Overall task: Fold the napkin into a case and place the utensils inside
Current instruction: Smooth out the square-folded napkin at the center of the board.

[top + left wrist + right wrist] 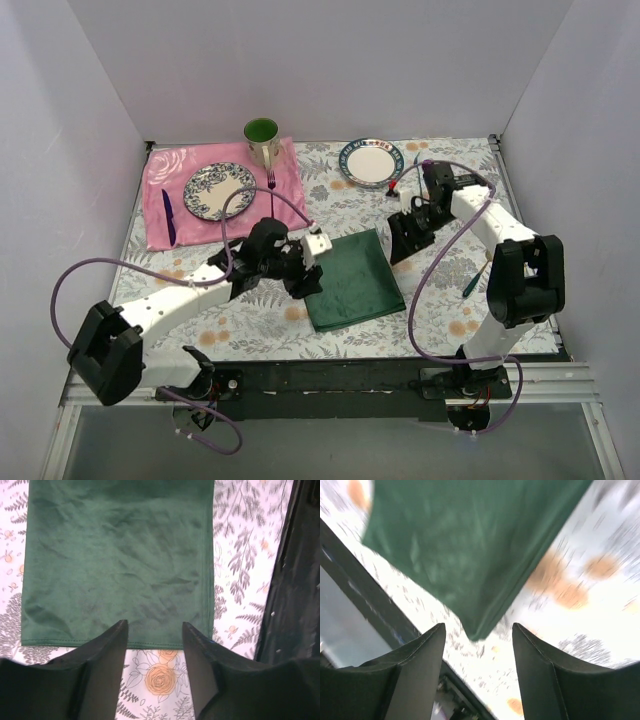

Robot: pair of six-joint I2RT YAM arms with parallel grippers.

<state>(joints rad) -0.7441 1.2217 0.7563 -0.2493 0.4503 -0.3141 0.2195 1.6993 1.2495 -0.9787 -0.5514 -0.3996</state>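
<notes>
The dark green napkin (pixel 352 280) lies folded into a flat rectangle in the middle of the flowered table. My left gripper (pixel 307 279) hovers at its left edge. In the left wrist view the napkin (pixel 120 560) fills the upper part, and the left gripper (pixel 154 630) is open with its tips just over the hem and nothing between them. My right gripper (pixel 402 240) is at the napkin's far right corner. In the blurred right wrist view a napkin corner (pixel 470 545) points down between the open, empty right gripper (pixel 477 632). One green-handled utensil (pixel 472 284) lies beside the right arm.
A pink cloth (pixel 160 170) at the back left carries a patterned plate (pixel 192 186), a purple spoon (pixel 168 215) and a purple fork (pixel 271 180). A green cup (pixel 262 140) stands on its back right corner. A second plate (pixel 350 158) sits at the back centre. The black table edge (pixel 295 595) runs nearby.
</notes>
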